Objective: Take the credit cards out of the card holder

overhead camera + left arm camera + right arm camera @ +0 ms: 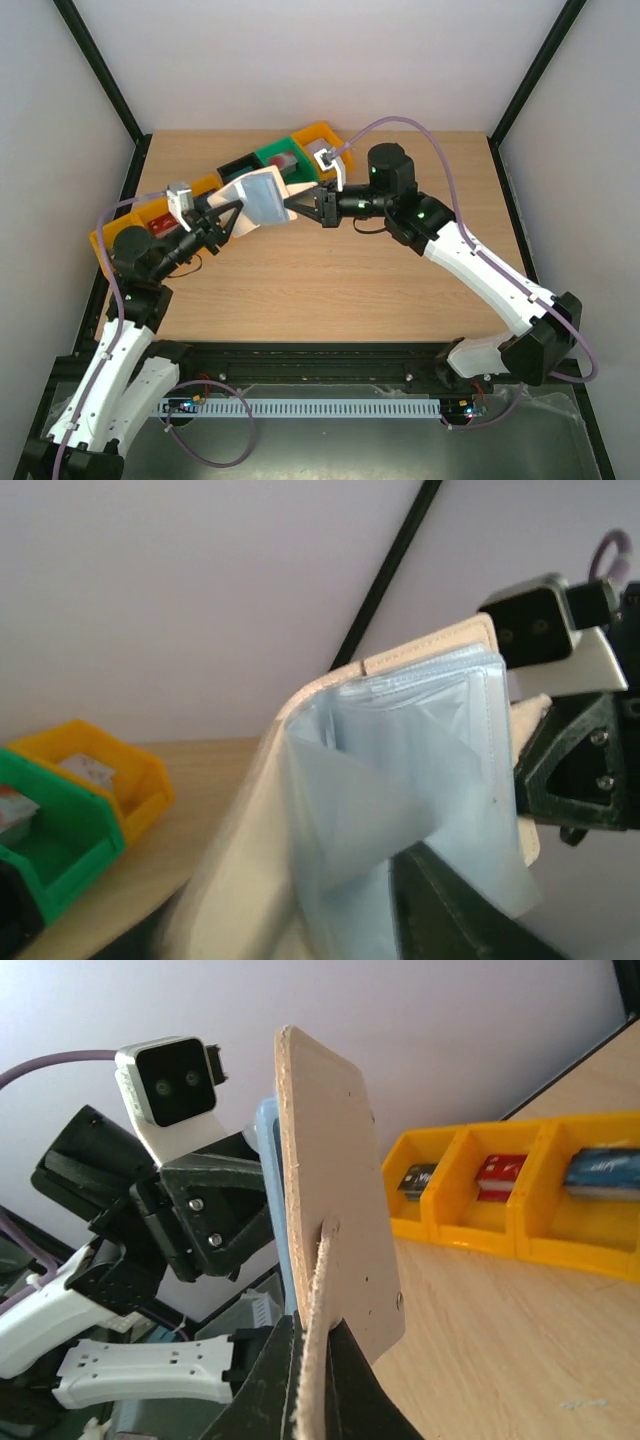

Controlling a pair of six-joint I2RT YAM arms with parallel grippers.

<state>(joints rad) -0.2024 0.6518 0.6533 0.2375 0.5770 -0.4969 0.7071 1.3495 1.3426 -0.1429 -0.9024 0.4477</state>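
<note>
The left tool (235, 212) is part open around one leaf of the card holder (262, 197), and the right tool (297, 204) is pinched shut on the opposite beige cover. We see the small bifold wallet spread open in the air between the two arms, well above the wooden surface (330, 290), with a yellow bin (470, 1195) and a green bin (50, 850) behind it. From the right wrist, the cover (340, 1190) stands almost upright, gripped at its lower edge between that tool's dark fingers (355, 1410). From the left wrist, the light-blue pockets (420, 770) sag and crease beside the cream outside. We cannot make out the credit cards in any view; if they are there, they sit hidden within those pockets. We judge the holder light and limp, its thin pocket film ready to buckle and its cover likely to bend at the fold, so grips at opposite edges suit it. The cards should be stiff, light and smooth, and hard to pinch while they lie flat. We would take one by whatever short edge stands proud of a pocket mouth and draw it along the pocket while the other tool anchors the cover close by. A slack hold may let the whole wallet follow the card.
</note>
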